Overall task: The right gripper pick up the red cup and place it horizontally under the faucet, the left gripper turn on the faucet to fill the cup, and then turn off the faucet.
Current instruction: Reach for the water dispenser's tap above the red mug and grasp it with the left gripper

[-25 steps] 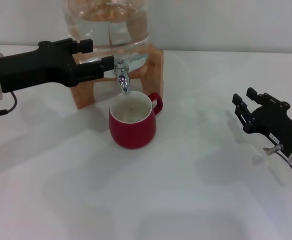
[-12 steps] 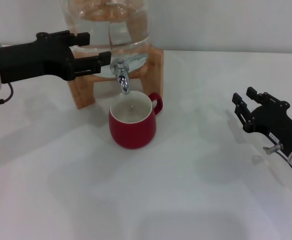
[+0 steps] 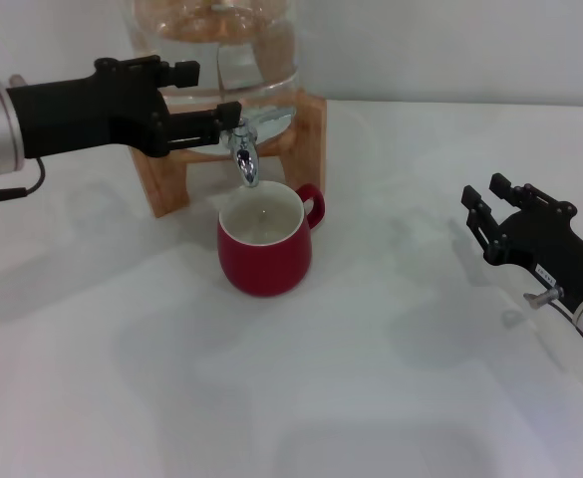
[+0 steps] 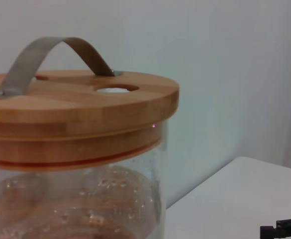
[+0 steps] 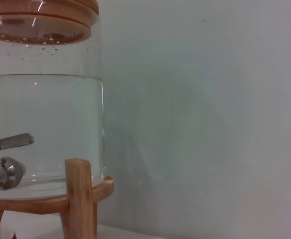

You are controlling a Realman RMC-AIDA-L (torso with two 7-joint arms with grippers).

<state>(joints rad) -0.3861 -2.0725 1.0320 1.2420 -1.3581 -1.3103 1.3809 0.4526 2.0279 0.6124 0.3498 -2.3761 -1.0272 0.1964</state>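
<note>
The cup [image 3: 264, 246] sits under the faucet [image 3: 244, 146]; the left gripper [image 3: 216, 121], prongs wide open, should nudge the lever gently; the right gripper [image 3: 482, 211] idles, partly open.

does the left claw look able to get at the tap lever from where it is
Probably yes. The left claw is already right beside the tap, with nothing between them; the red cup sits lower, under the spout, out of the way.

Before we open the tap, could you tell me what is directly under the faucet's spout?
The red cup stands upright under the faucet, mouth open. Whether it holds water, I cannot tell.
</note>
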